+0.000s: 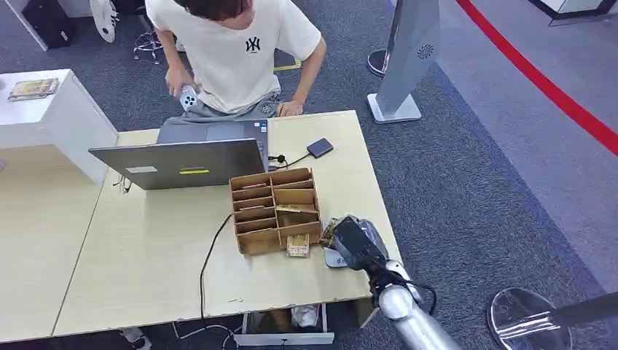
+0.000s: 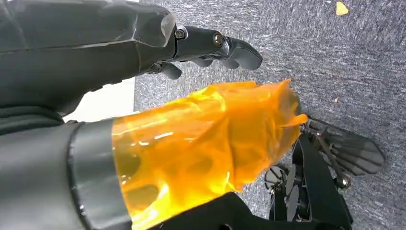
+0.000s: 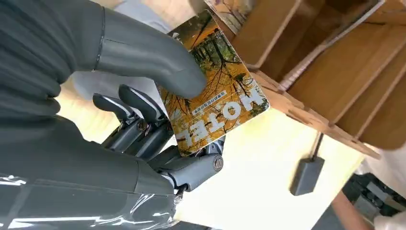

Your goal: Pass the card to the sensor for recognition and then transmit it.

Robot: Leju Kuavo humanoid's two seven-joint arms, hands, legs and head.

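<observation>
My right hand (image 1: pixel 357 244) hovers over the table's right front part, beside the wooden card organizer (image 1: pixel 275 209). The right wrist view shows that hand (image 3: pixel 129 139) pinching a yellow hotel card (image 3: pixel 225 103) with autumn trees between its thumb and the fingers below, close to the organizer's front edge (image 3: pixel 306 115). A small dark sensor box (image 1: pixel 319 148) on a cable lies on the table behind the organizer, also seen as sensor box (image 3: pixel 306 175). My left hand (image 2: pixel 201 48) hangs over grey carpet, holding nothing, its fingers apart.
A person (image 1: pixel 233 51) sits at the far side behind an open laptop (image 1: pixel 182 164). Another card (image 1: pixel 297 248) lies at the organizer's foot. A black cable (image 1: pixel 211 255) runs across the light wooden table (image 1: pixel 146 262). The table's right edge is close to my right hand.
</observation>
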